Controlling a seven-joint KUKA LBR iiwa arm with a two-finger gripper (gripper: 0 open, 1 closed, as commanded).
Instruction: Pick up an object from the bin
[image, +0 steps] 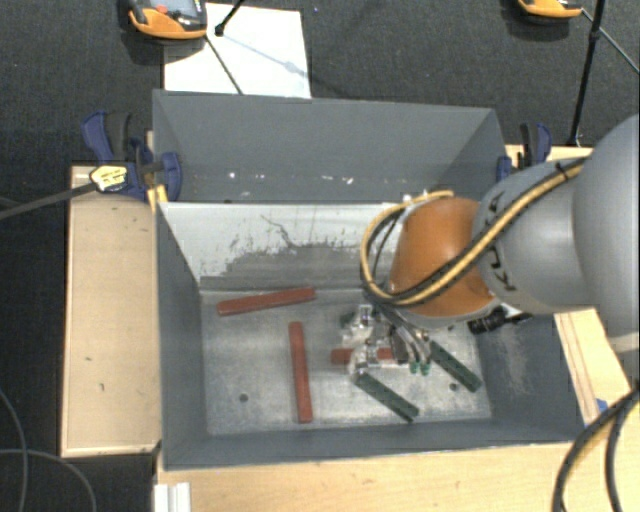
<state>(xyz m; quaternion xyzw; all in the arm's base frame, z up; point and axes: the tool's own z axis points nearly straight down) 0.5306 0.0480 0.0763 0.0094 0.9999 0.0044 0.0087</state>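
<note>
The arm (565, 235) enters from the right as one thick grey link, angled down and to the left. Its wrist carries a rounded orange cover (435, 262). A yellow-and-black cable (487, 240) runs along the grey link, crosses the cover and loops round its left side. Below the cover hang the metal jaws, pointing downward, set low and slightly left of the wrist.

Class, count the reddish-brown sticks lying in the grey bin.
3. A crosswise stick at back left, a lengthwise stick mid-floor, and a stick end poking out beside the hand. The arm may hide more.
</note>
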